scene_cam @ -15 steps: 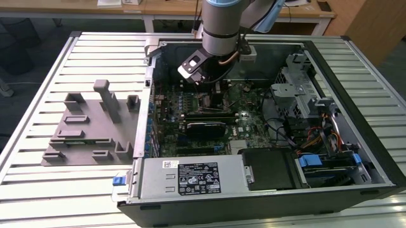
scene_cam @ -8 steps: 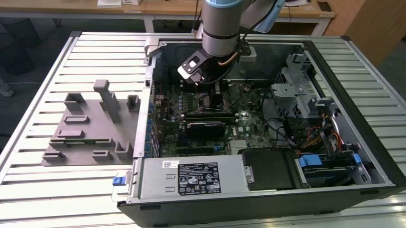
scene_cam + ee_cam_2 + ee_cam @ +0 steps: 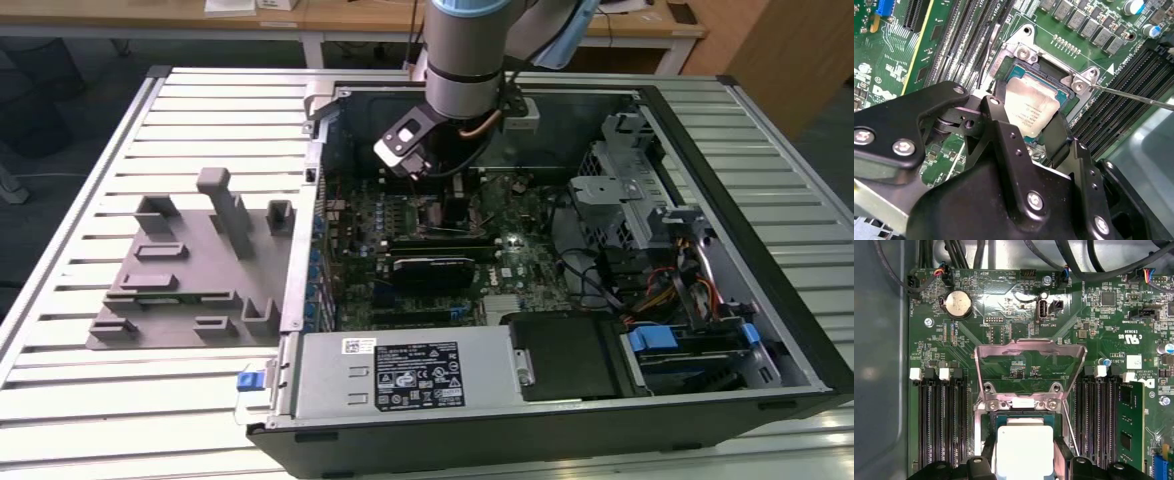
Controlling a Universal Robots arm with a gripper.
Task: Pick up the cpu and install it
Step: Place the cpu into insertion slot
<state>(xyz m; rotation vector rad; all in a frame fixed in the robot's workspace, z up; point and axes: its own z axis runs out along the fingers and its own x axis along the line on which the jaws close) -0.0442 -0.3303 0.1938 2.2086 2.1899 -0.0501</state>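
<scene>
A slatted metal table (image 3: 134, 420) bore an open computer case (image 3: 534, 445) beneath the fingers (image 3: 1006, 140), with a grey fixture (image 3: 187, 270) well apart from them.

Both wrist views are taken close behind the gripper (image 3: 1024, 462), looking down onto the motherboard (image 3: 1019, 305); the cpu (image 3: 1024, 445) beneath it is shared, seemingly from different sides. The exterior view is set high, well back from the gripper, the whole computer case (image 3: 770, 270) taken in.

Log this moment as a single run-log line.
stage: cpu at socket | gripper: shut on cpu | socket's metal flap: open | arm: inside computer case
</scene>
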